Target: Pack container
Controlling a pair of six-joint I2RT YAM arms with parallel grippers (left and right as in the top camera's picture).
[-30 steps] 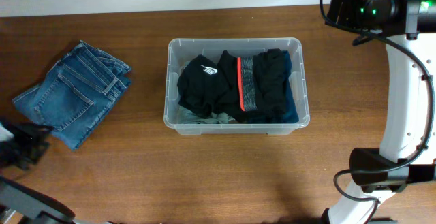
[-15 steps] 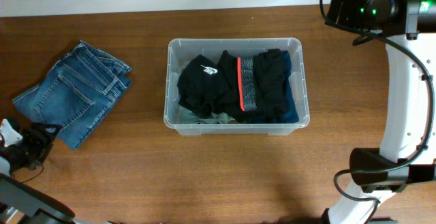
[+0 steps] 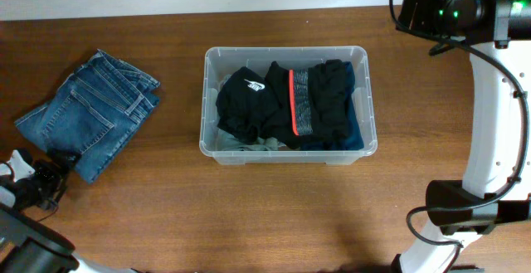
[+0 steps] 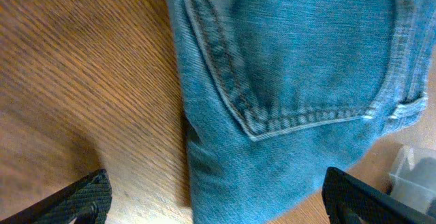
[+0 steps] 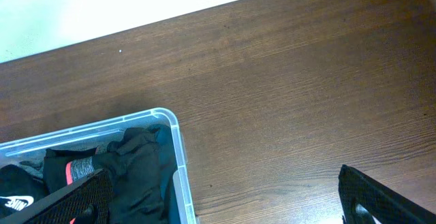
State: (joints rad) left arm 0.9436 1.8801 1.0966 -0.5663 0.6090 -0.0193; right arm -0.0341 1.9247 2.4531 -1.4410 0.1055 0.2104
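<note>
1. The container (image 3: 286,155), a clear plastic bin, sits upright and open-topped at the middle of the wooden table (image 3: 166,215), its long side running left to right.
2. Inside it lie a black garment (image 3: 245,99) with a white logo, a dark garment (image 3: 319,99) with a grey and red band, and some pale fabric (image 3: 261,144) against the near wall.
3. Folded blue jeans (image 3: 87,111) lie flat on the table, well apart from the bin on its left.
4. The left gripper (image 4: 218,203) is at the near left edge, just beside the jeans' near corner. Its fingers are spread wide and grasp nothing, with a stitched pocket seam showing beyond them.
5. The right gripper (image 5: 228,203) is at the far right of the table, released, with its fingers wide apart and nothing between them. Its camera sees the bin's corner and the wood.
</note>
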